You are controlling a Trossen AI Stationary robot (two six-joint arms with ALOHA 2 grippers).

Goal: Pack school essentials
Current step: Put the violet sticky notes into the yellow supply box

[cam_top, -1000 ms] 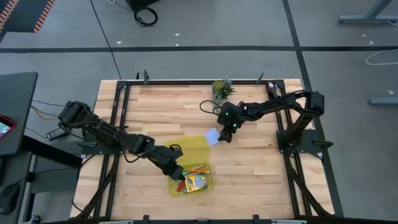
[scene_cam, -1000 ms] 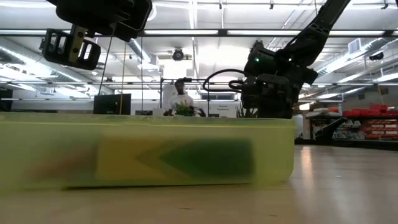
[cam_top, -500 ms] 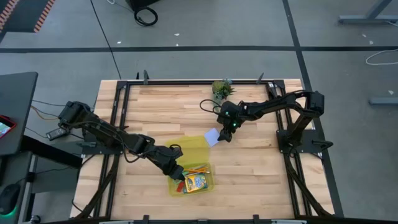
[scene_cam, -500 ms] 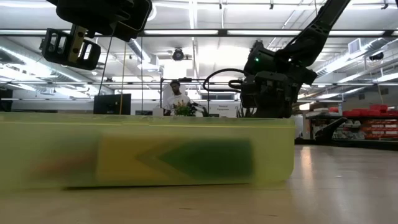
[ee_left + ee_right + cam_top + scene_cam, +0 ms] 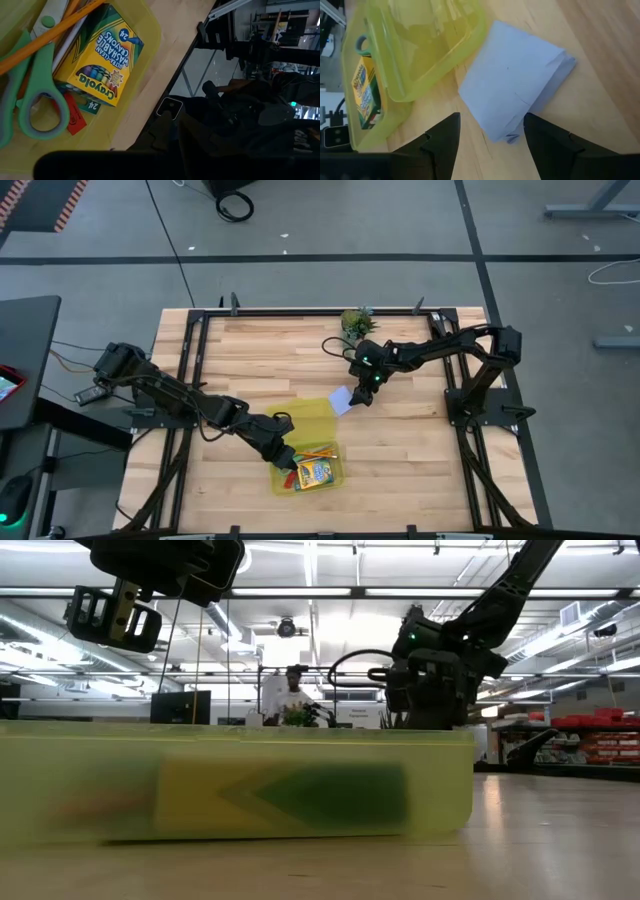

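The translucent yellow case (image 5: 308, 465) lies open near the table's front, its lid (image 5: 312, 417) folded back toward the far side. Inside lie the crayon box (image 5: 100, 60), the green-handled scissors (image 5: 35, 85), orange pencils (image 5: 50, 32) and a small red block (image 5: 74, 112). My left gripper (image 5: 285, 455) hovers over the case's left end. The pale blue note pad (image 5: 512, 82) lies flat on the wood just right of the lid. My right gripper (image 5: 492, 120) is open above it, slanting down from the far right, with the pad's right-hand corner between its fingers. My right gripper has one finger (image 5: 540, 135) close against the note pad's edge (image 5: 522, 122), and I cannot tell whether it touches. The other finger stands clear of the pad. The pad lies flat on the table.
A small potted plant (image 5: 355, 322) stands at the far edge, behind my right arm. The black frame rail (image 5: 300, 311) runs around the table. Bare wood lies to the right of the case and along the far left.
My right gripper has turned a little where it stands above the note pad, which has stayed put.
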